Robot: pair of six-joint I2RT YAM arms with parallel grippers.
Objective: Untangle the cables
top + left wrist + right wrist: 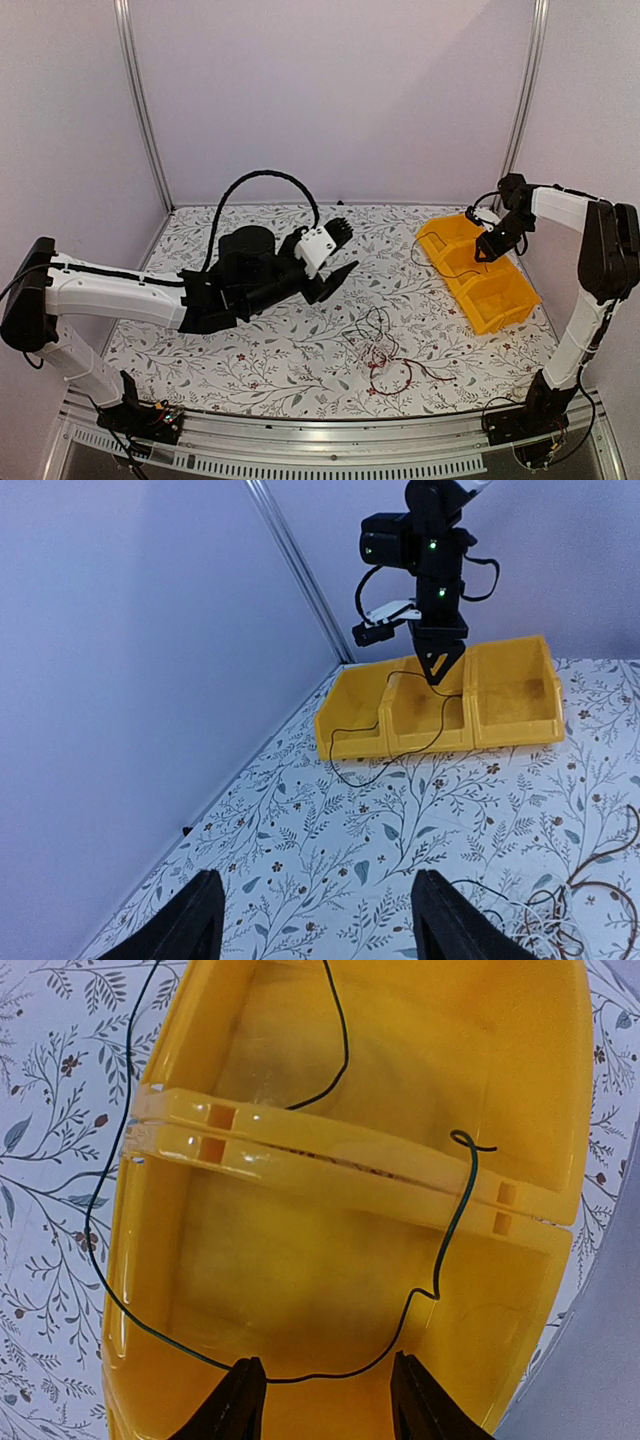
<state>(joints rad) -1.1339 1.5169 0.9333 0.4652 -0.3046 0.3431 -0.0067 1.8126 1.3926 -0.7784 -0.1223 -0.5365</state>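
While my right pincer (328,1405) hangs spread over the yellow bin (350,1155) at far right, pinching nothing, the black cable (455,1210) lies slack across two compartments, one loop spilling onto the table (250,360). Looks like pick-up: best to close my fingers on the cable, no snagging. Left pincer (342,252) spread, empty. Tangle (385,360) near centre.

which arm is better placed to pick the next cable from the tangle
Left, probably: its open fingers hang free near the tangle, while the right fingers are over the yellow bin, astride a black cable.
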